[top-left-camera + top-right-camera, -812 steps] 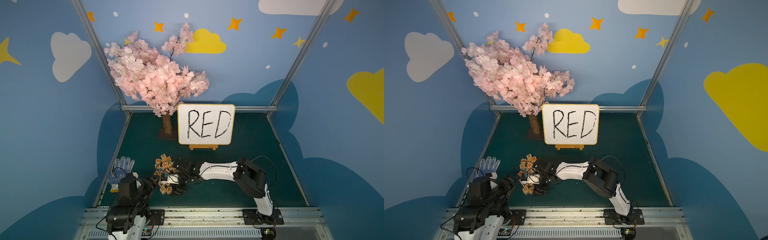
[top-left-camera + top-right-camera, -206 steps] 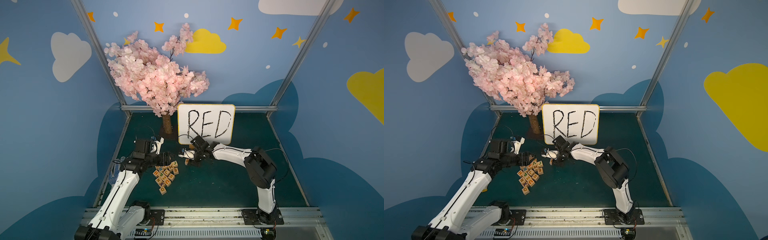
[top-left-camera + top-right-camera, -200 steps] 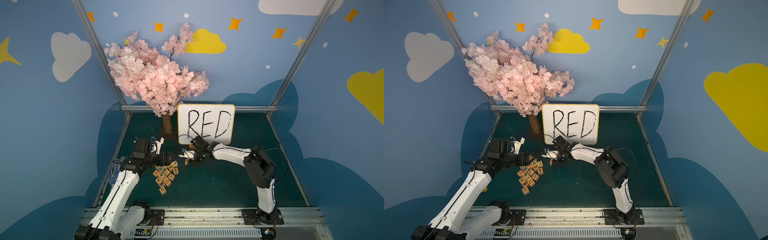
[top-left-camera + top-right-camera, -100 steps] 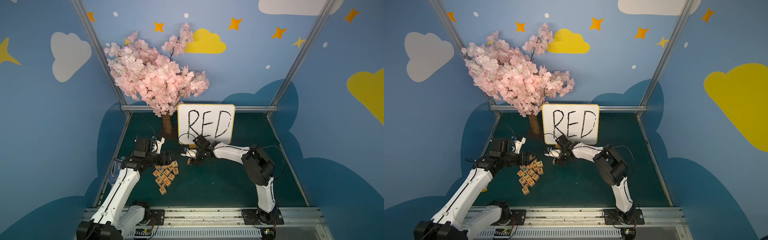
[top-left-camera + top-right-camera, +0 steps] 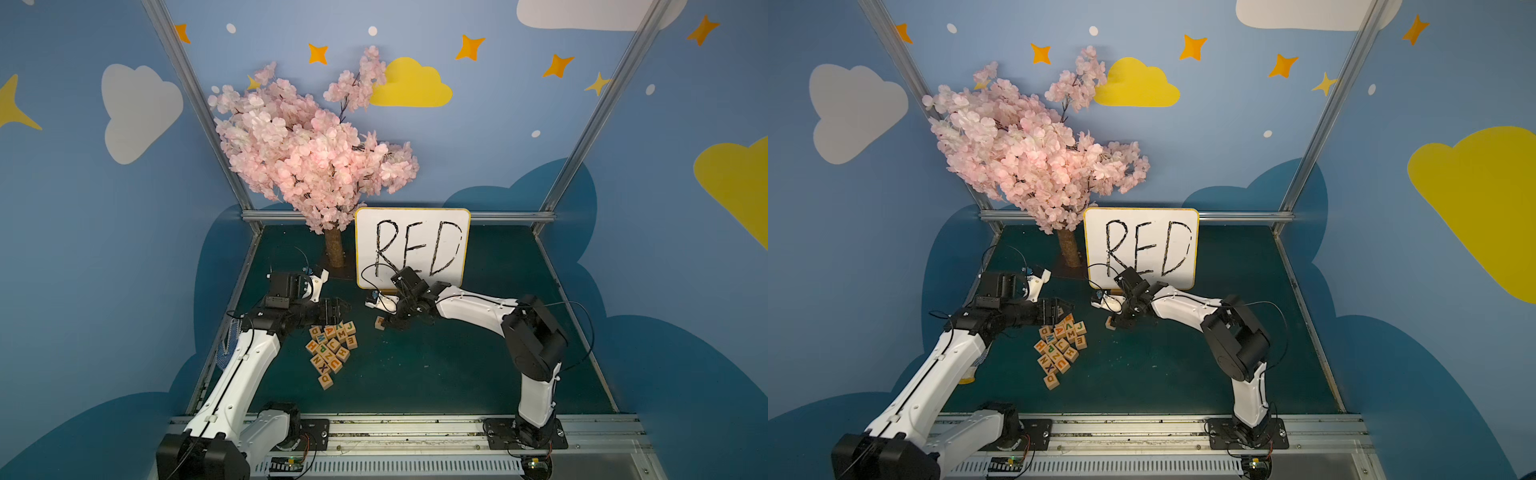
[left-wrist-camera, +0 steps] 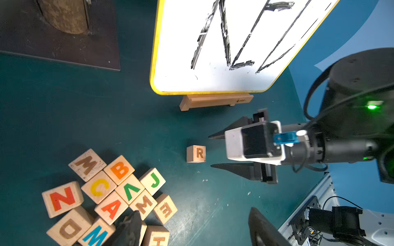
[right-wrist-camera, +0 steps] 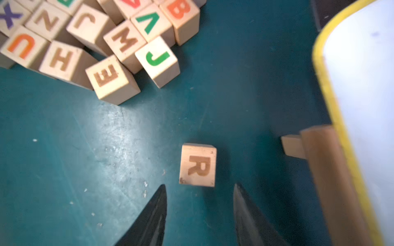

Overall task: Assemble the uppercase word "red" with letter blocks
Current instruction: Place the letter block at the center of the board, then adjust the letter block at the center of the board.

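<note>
RED on whiteboard [image 5: 451, 224], R on lone block [image 6: 196, 153]

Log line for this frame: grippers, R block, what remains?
right gripper: open, empty | R block: on mat, apart from pile | left gripper: open, by pile | E block: in pile

A white board [image 5: 411, 249] with a yellow rim and black handwritten RED stands upright on a small wooden stand [image 6: 215, 101] on the dark green table [image 5: 415, 374]. Just beside it is a pink blossom tree [image 5: 307, 158], its brown trunk [image 5: 334, 249] rising from a dark flat base [image 6: 59, 51]. The blue walls [image 5: 83, 249] around bear painted clouds and orange stars.
</note>
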You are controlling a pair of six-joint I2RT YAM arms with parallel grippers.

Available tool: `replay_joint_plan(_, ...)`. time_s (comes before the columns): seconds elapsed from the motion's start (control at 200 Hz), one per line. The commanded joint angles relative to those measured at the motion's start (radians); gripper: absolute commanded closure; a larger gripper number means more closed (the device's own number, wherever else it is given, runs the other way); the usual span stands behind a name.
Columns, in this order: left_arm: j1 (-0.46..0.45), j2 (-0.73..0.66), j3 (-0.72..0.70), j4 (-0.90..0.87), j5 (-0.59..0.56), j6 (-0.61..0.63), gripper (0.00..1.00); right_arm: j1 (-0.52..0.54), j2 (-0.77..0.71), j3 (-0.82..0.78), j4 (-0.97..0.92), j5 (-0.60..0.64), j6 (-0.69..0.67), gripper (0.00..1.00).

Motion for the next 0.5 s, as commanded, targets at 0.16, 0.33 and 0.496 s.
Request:
replay_joint_plan(0.16,0.017,-0.006,0.012,0.064,0.069,0.010,0.23,0.079,-0.093,0.077,-0.106,0.287,0.739,0.53)
replay_joint_plan(0.33,0.029,-0.044,-0.013,0.075,0.068,-0.015,0.21,0.147,-0.018,0.146,-0.225,0.422,1.158,0.39)
replay_joint_plan(0.496,0.032,-0.062,-0.017,0.069,0.071,-0.015,0.21,0.141,0.124,0.304,-0.448,0.403,1.372,0.38)
